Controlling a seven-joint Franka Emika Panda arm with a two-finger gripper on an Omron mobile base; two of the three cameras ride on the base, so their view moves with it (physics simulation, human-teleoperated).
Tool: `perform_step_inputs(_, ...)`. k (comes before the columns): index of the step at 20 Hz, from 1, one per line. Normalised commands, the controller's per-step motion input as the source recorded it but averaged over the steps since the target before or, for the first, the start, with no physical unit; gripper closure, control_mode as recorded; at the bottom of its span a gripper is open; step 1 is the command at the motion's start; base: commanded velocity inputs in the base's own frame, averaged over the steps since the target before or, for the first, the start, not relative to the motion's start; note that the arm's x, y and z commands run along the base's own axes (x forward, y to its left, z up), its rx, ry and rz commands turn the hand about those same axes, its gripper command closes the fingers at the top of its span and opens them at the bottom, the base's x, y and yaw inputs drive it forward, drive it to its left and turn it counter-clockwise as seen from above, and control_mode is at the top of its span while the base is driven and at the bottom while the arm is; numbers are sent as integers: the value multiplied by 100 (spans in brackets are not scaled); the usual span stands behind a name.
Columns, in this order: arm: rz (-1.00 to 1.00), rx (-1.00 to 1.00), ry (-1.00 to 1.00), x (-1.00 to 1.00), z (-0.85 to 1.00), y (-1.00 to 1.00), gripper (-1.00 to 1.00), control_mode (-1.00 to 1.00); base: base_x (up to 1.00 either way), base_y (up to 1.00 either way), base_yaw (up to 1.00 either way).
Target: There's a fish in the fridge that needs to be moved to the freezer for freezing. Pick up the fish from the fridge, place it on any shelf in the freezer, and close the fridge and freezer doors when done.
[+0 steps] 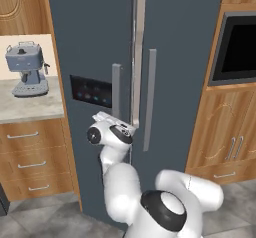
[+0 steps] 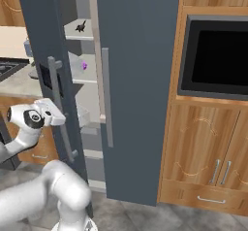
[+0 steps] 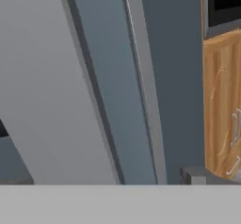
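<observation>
Nearest to me is the big white arm (image 1: 165, 207), bent low in front of the tall blue unit. On the left, a blue coffee machine (image 1: 27, 67) sits on the worktop (image 1: 30, 107). Next comes the freezer door (image 2: 41, 41), the one with the black panel, and it stands partly open. The tool (image 2: 57, 114) is just beside that door's grey handle (image 2: 65, 138). Its jaws are wide apart and hold nothing. I think the job right now is with this door. To do it well, the jaws should go around the bar, one on each side, and the pull or push should follow the door's swing and stay slow. Through the gap I can see the fish (image 2: 81, 27) lying on a high shelf, with a small purple lump (image 2: 85, 66) on the shelf below. That shelf belongs to the freezer side. The fridge door (image 2: 140, 79) is next, then the dark oven (image 2: 218, 55). From its bent elbow the arm rises, and its wrist turns sideways toward the handle.
</observation>
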Motion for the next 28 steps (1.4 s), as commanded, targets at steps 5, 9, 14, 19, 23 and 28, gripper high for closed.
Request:
perform_step_inputs(5, 0, 10, 0, 65, 0, -46, -100, -100, 0, 0, 0)
perform_step_inputs(9, 0, 5, 0, 72, 0, -26, -100, -100, 0, 0, 0)
perform_step_inputs(14, 1, 7, 0, 69, 0, -32, -100, -100, 0, 0, 0)
perform_step_inputs(19, 4, 8, 0, 80, 0, -37, -100, -100, 0, 0, 0)
perform_step_inputs(23, 6, 9, 0, 71, 0, -44, -100, -100, 0, 0, 0)
perform_step_inputs(28, 9, 11, 0, 64, 0, -51, -100, -100, 0, 0, 0)
